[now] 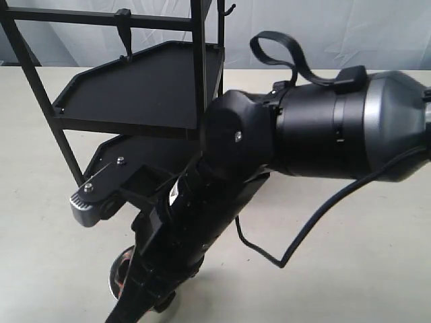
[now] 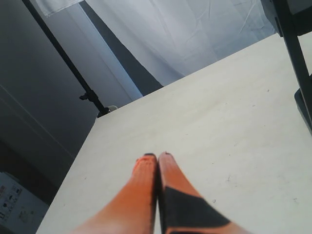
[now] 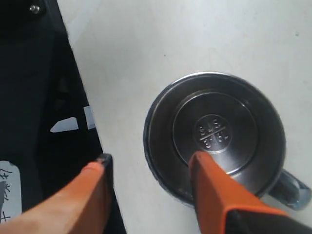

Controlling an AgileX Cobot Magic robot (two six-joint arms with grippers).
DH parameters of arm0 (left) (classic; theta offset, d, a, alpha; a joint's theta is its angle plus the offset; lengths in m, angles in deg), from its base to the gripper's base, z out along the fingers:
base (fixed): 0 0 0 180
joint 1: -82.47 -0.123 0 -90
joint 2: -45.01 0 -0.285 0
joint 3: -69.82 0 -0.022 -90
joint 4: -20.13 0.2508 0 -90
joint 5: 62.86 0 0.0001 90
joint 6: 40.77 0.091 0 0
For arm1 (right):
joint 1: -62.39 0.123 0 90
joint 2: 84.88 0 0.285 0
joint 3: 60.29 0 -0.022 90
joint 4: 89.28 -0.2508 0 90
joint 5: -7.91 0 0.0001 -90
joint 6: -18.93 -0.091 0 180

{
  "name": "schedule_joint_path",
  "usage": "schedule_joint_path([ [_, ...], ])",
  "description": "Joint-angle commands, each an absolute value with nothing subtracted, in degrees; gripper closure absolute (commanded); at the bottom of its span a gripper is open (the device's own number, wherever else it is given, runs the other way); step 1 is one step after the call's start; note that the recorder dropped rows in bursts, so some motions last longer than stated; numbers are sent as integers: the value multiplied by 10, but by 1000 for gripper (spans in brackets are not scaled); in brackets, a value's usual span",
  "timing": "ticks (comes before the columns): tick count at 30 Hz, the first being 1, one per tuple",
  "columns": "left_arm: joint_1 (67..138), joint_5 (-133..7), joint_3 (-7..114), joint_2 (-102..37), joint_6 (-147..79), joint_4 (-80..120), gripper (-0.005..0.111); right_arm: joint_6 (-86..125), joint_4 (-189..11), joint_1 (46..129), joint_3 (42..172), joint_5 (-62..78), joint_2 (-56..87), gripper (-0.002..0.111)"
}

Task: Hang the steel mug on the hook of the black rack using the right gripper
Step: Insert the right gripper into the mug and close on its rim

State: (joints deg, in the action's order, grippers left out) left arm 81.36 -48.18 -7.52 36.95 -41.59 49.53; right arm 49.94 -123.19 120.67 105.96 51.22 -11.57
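The steel mug [image 3: 214, 136] stands on the pale table, seen end-on in the right wrist view, its looped handle [image 3: 288, 189] off to one side. My right gripper [image 3: 151, 158] hangs open above it: one orange finger [image 3: 214, 190] lies over the mug's round face, the other [image 3: 87, 195] is beside the mug, over a black panel. In the exterior view only a sliver of the mug [image 1: 122, 270] shows under the right arm [image 1: 195, 215]. The black rack [image 1: 141, 87] rises behind, the chunky peg hook [image 1: 123, 28] on its top bar. My left gripper [image 2: 157, 155] is shut, holding nothing.
A thin curled hook [image 1: 229, 9] sticks out near the rack's right post. The rack's lower shelf [image 1: 124, 151] lies close to the mug. A black cable [image 1: 303, 232] trails from the right arm. A rack post [image 2: 297, 53] edges the left wrist view.
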Motion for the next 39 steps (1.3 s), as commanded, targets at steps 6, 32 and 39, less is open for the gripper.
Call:
schedule_joint_path([
  [6, 814, -489, -74, 372, -417, 496, 105, 504, -1177, 1241, 1062, 441, -124, 60],
  [32, 814, -489, -74, 372, -417, 496, 105, 233, -1111, 1241, 1195, 537, -225, 60],
  [39, 814, -489, -74, 372, -417, 496, 105, 232, -1118, 1241, 1195, 543, -245, 60],
])
